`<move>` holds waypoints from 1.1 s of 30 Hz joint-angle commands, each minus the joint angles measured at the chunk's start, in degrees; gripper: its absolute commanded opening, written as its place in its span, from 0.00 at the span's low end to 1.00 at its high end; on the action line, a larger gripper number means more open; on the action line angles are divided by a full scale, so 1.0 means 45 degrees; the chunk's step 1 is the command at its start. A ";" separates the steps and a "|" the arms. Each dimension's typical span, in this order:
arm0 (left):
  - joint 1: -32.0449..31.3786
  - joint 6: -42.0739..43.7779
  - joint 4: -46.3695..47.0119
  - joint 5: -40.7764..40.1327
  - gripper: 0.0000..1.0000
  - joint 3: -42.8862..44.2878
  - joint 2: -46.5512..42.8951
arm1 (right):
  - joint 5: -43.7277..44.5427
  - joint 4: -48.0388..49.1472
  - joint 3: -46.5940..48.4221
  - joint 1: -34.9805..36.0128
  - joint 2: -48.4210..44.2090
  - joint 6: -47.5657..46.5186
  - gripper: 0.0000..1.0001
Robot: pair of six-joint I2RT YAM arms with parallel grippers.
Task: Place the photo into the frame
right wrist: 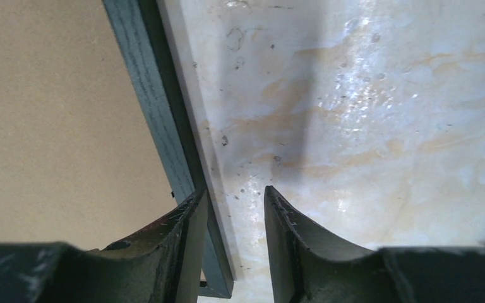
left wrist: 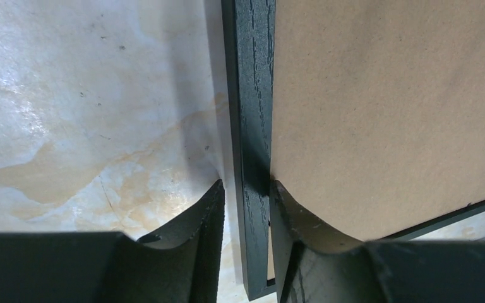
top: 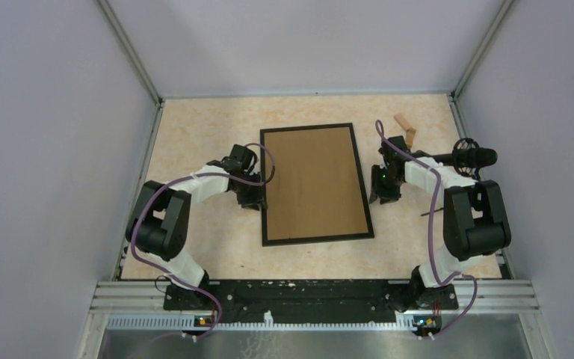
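The frame (top: 310, 129) lies back up in the middle of the table, its brown board (top: 314, 183) facing me inside a thin black edge. The photo is not in view. My left gripper (top: 256, 200) is at the frame's left side near the front corner. In the left wrist view it (left wrist: 246, 184) is open and straddles the black rail (left wrist: 252, 95), its right finger on the board side and a gap at its left finger. My right gripper (top: 383, 196) is at the frame's right side, open (right wrist: 233, 190), its left finger over the rail (right wrist: 155, 107) and its right finger over bare table.
A small wooden piece (top: 406, 127) lies at the back right. A black cylindrical device (top: 471, 157) sits behind the right arm. Grey walls close in the table on three sides. A metal rail (top: 314, 299) runs along the near edge.
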 commanded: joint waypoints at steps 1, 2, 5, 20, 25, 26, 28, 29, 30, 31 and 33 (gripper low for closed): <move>-0.0004 0.0276 0.0079 -0.2053 0.35 -0.0008 0.0725 | 0.0535 -0.0115 0.0438 -0.0101 -0.0315 -0.0382 0.37; 0.0008 0.0347 0.0042 -0.2041 0.32 0.0012 0.0840 | 0.0329 -0.0095 0.0459 -0.0101 -0.0237 -0.0408 0.36; 0.0010 0.0418 0.0018 -0.1932 0.27 -0.0038 0.1062 | -0.0255 0.0006 0.0519 -0.0101 0.0080 -0.0487 0.36; 0.0032 0.0633 0.0074 -0.1948 0.13 -0.0071 0.1018 | -0.1293 0.0235 0.0242 -0.0080 0.0656 -0.0512 0.37; 0.0032 0.0713 0.0039 -0.1883 0.08 -0.0007 0.1015 | -0.1091 0.0462 0.0146 0.0023 0.1157 -0.0490 0.37; 0.0032 0.0743 0.0003 -0.1885 0.08 0.0024 0.1032 | -0.0990 0.0485 0.0156 0.0068 0.1287 -0.0463 0.37; 0.0032 0.0817 -0.0005 -0.1891 0.07 0.0065 0.1019 | -0.0806 0.0538 0.0269 0.0139 0.1607 -0.0460 0.37; 0.0032 0.0858 0.0000 -0.1925 0.06 0.0084 0.1008 | -0.0691 0.0526 0.0354 0.0190 0.1785 -0.0479 0.37; 0.0032 0.0922 -0.0005 -0.1922 0.05 0.0092 0.1027 | -0.0462 0.0422 0.0511 0.0292 0.2023 -0.0510 0.37; 0.0032 0.0996 0.0005 -0.1900 0.05 0.0110 0.1064 | -0.0172 0.0262 0.0714 0.0449 0.2255 -0.0541 0.37; 0.0042 0.1086 -0.0021 -0.1870 0.03 0.0184 0.1138 | 0.0367 -0.0049 0.1130 0.0735 0.2776 -0.0390 0.38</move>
